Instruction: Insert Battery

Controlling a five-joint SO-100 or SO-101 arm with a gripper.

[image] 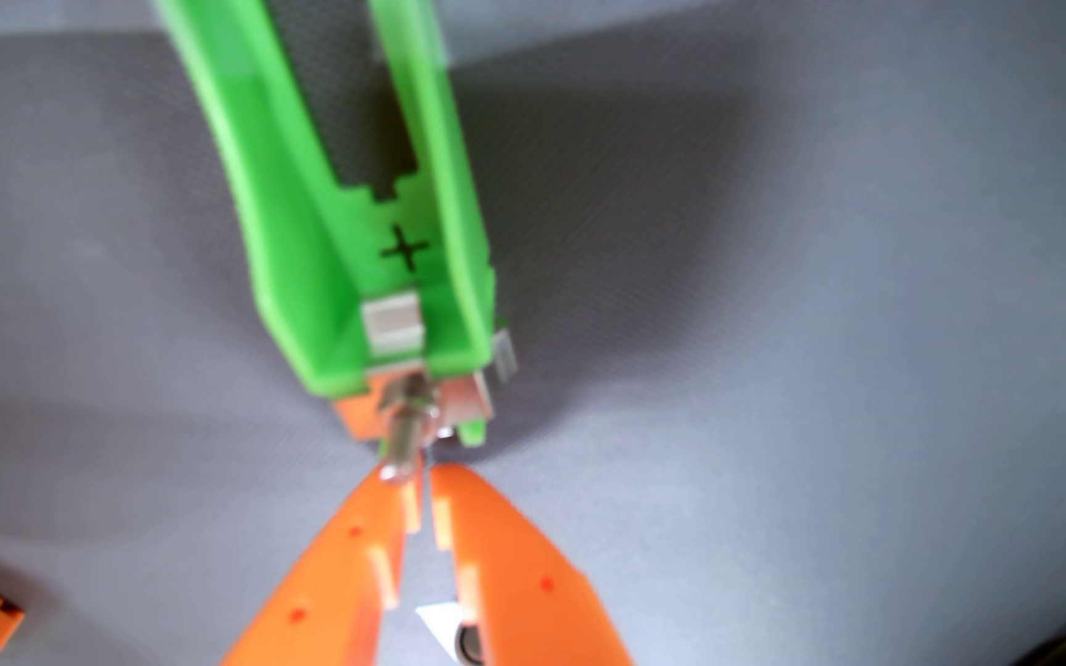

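Green moulded plastic forms the battery holder (351, 211), lying on grey cloth (838, 320) with its plus-marked end and metal contact (392, 326) towards the orange gripper (423, 475); jaws nearly closed, tips beside a small steel stud (403, 442); no battery visible; holder looks light, stiff, likely to slide if pushed.

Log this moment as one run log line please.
gripper: nearly shut, nothing visibly held | tips: at green battery holder plus-end, by metal bolt | holder: empty | battery: not in view
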